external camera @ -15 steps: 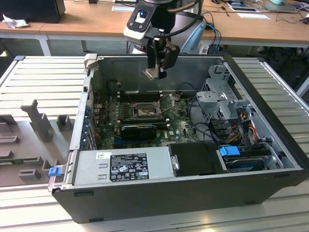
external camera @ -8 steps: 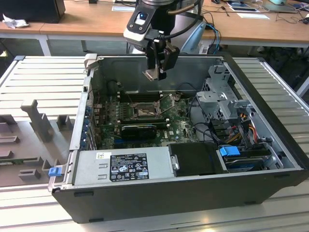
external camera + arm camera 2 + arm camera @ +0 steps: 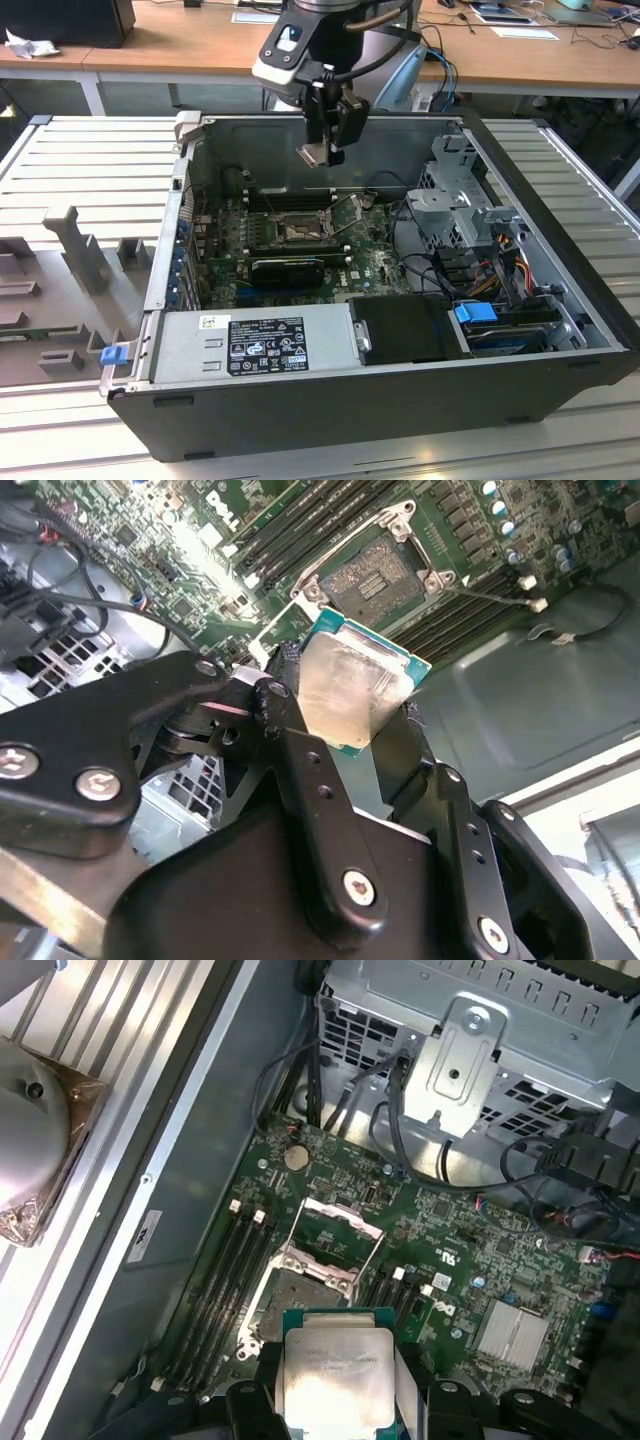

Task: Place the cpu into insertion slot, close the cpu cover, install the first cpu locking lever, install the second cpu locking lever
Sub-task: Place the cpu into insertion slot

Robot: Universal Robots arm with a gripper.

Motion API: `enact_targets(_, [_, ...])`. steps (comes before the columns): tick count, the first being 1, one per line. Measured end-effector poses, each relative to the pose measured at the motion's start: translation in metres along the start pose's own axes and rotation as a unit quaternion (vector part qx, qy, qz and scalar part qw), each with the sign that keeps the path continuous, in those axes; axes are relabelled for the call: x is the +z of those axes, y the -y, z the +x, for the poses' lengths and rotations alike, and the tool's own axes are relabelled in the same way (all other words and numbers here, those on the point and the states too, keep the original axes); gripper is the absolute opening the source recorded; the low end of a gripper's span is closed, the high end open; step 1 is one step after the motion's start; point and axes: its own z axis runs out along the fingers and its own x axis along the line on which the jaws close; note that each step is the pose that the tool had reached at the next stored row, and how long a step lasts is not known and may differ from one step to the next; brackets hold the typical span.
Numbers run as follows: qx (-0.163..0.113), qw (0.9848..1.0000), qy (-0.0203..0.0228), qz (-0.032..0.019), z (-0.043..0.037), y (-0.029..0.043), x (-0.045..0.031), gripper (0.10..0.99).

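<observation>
Grey slatted worktop (image 3: 80, 150) carries an open computer case (image 3: 560, 330); in the exterior view the claw (image 3: 322, 150) hangs over it, the insertion slot (image 3: 297, 232) at six o'clock below. Both wrist views show the claw clamped on the cpu (image 3: 355, 685) (image 3: 335, 1375) above the bare slot, and the first wrist view shows the cpu cover (image 3: 335, 1222) tilted up.

Lab: wooden desks (image 3: 150, 55), opened computer case (image 3: 350, 410)
</observation>
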Motion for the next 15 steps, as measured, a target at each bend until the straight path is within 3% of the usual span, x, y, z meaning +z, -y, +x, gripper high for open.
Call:
enact_targets(6, [0.05,0.9988,0.004,-0.0006,0.0,0.0,0.001,0.529])
enact_targets(15, [0.056,0.9984,0.0049,-0.0006,-0.0001,0.0005,0.0061,0.529])
